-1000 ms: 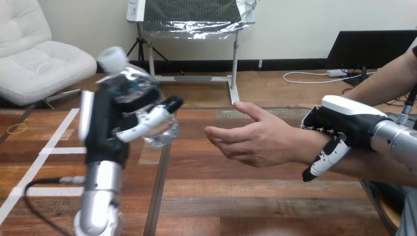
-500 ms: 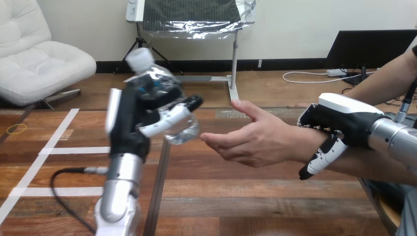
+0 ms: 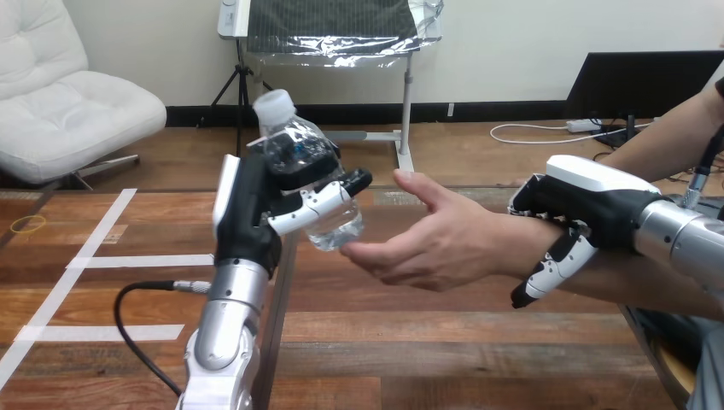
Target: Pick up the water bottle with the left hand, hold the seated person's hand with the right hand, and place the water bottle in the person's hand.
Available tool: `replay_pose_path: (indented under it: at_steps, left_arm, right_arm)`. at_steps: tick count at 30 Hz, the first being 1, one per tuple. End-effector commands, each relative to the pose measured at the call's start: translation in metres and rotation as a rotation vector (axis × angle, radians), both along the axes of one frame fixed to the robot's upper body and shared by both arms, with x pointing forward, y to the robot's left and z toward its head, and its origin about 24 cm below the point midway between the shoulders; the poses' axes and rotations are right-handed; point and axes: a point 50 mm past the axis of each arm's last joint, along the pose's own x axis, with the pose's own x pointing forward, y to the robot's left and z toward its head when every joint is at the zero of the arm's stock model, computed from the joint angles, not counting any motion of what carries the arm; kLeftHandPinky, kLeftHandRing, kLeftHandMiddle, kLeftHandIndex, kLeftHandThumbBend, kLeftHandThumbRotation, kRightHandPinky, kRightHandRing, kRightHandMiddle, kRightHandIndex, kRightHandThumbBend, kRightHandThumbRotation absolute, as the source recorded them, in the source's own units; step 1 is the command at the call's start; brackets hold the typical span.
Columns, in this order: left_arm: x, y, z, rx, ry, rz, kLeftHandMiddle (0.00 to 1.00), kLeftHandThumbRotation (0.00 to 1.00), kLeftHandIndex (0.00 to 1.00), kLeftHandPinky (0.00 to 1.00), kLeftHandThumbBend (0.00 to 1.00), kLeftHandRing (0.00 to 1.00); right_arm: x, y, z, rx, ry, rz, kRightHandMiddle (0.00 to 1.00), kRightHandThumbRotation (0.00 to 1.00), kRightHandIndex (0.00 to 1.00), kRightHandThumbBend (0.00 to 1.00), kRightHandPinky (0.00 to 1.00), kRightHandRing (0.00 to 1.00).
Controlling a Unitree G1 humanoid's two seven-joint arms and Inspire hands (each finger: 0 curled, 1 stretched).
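Observation:
A clear water bottle [image 3: 309, 184] with a white cap is held above the table, tilted a little to the left, with my left hand [image 3: 256, 213] shut round its middle. The bottle's base is right at the fingertips of the person's hand [image 3: 435, 239], which reaches in from the right, open and on its edge, thumb up. My right hand [image 3: 585, 209] is curled over the person's wrist from above, its thumb hanging down in front of the forearm.
The wooden table [image 3: 410, 342] spreads below both hands, with white tape lines [image 3: 81, 265] at its left. The person's forearm [image 3: 649, 286] lies along the right side.
My left hand has carried the bottle to the right, up to the person's fingertips. The person's hand and my right hand have shifted slightly left.

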Motion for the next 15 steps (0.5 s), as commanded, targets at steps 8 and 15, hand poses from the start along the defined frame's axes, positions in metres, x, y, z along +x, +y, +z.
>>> replay_pose_path:
  at_steps: [8, 15]
  left_arm:
    - [0.026, -0.017, 0.032, 0.005, -0.114, -0.046, 0.41, 0.0, 0.43, 0.32, 0.65, 0.36]
    - [0.03, -0.024, 0.032, -0.017, -0.097, -0.06, 0.42, 0.0, 0.43, 0.32, 0.66, 0.37]
  right_arm:
    - [0.001, -0.003, 0.006, 0.018, -0.02, -0.03, 0.34, 0.0, 0.36, 0.87, 0.21, 0.26]
    - [0.001, 0.0, 0.007, 0.024, -0.014, -0.03, 0.33, 0.0, 0.35, 0.87, 0.2, 0.26]
